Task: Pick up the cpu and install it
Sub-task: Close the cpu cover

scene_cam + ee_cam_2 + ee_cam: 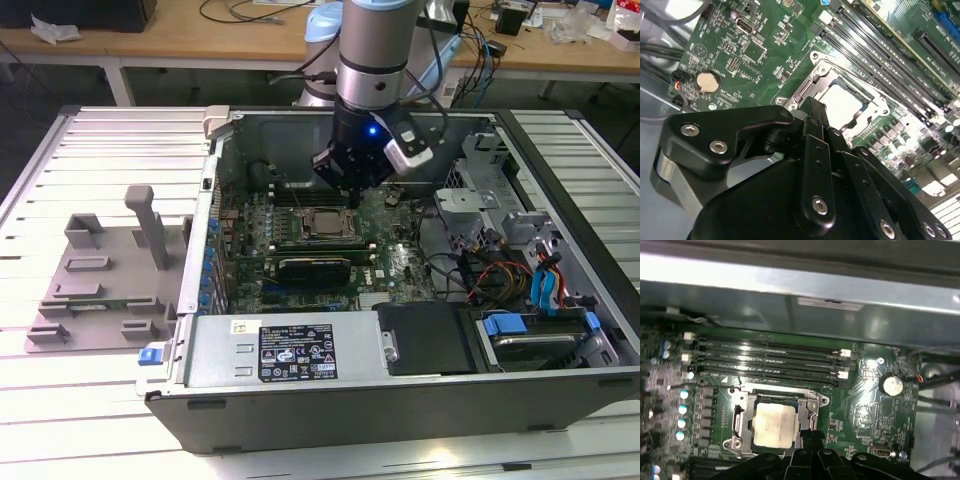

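The cpu [327, 224] lies flat inside the motherboard socket, its pale metal top showing in both wrist views [845, 102] [772, 426]. The socket's metal frame [742, 412] surrounds it and the chip sits level within it. My gripper [352, 197] hangs inside the open computer case just above the socket's edge, beside the chip. Its black fingers [810, 112] come together at the tip with nothing between them. In the first wrist view the fingertips [812, 434] overlap the socket rim next to the cpu.
Long memory slots [770, 360] run beside the socket, and a coin battery [890, 384] sits on the board. The case holds a silver power supply [300, 350], cables [500, 275] and a drive bay. A grey fixture plate [95, 285] with raised blocks stands outside the case at the exterior view's left.
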`<state>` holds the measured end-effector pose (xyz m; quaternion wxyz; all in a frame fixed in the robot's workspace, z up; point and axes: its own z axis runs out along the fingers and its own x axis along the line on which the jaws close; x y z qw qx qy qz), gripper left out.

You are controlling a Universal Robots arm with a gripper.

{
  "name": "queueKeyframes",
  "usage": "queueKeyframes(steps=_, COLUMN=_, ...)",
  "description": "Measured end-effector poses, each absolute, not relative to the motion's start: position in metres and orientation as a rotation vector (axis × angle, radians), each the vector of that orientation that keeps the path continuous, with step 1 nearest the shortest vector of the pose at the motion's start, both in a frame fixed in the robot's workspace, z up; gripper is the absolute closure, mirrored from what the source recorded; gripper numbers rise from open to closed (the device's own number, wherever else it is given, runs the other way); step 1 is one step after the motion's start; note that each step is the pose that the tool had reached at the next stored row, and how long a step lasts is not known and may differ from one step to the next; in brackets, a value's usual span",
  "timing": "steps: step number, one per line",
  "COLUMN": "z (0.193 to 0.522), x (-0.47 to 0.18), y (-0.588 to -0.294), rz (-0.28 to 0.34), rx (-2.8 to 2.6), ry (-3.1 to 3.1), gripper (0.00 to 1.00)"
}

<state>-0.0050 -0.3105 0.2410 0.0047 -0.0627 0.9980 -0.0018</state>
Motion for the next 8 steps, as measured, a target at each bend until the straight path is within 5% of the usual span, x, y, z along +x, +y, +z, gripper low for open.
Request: queueKeyframes(steps=8, z=0.240, x=-0.016, y=-0.310, rz=-0.005, rx=-0.197, ry=3.126, gripper=0.89)
